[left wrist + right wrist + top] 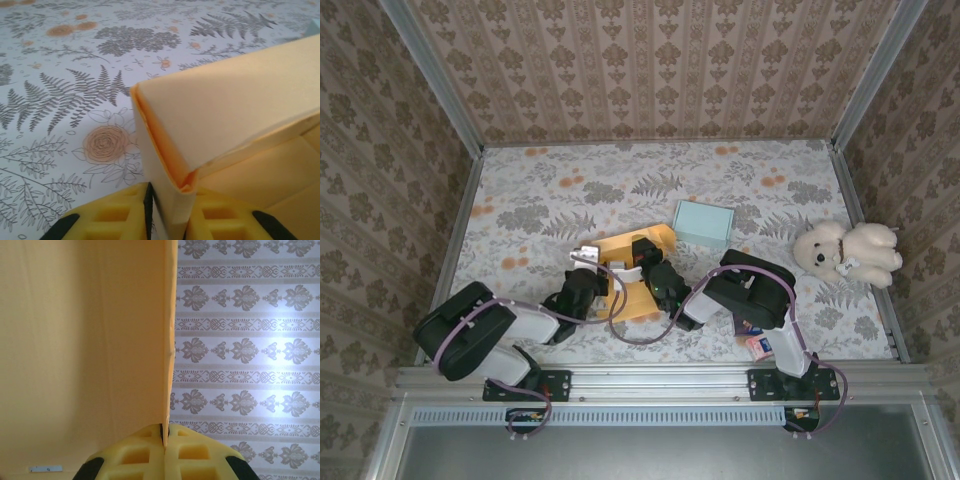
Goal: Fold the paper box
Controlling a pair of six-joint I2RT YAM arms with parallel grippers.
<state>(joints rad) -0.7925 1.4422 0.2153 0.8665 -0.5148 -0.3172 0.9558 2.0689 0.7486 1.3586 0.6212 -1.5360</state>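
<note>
The yellow paper box lies partly folded at the middle of the table, between both arms. My left gripper is at its left side. In the left wrist view, that gripper has its yellow pads pressed on either side of a doubled-over wall of the box, at a corner. My right gripper is at the box's top middle. In the right wrist view, it is shut on the thin edge of an upright yellow panel.
A pale blue box sits just behind the yellow one to the right. A white teddy bear lies at the right edge. A small pink item is near the right arm's base. Patterned walls enclose the floral table.
</note>
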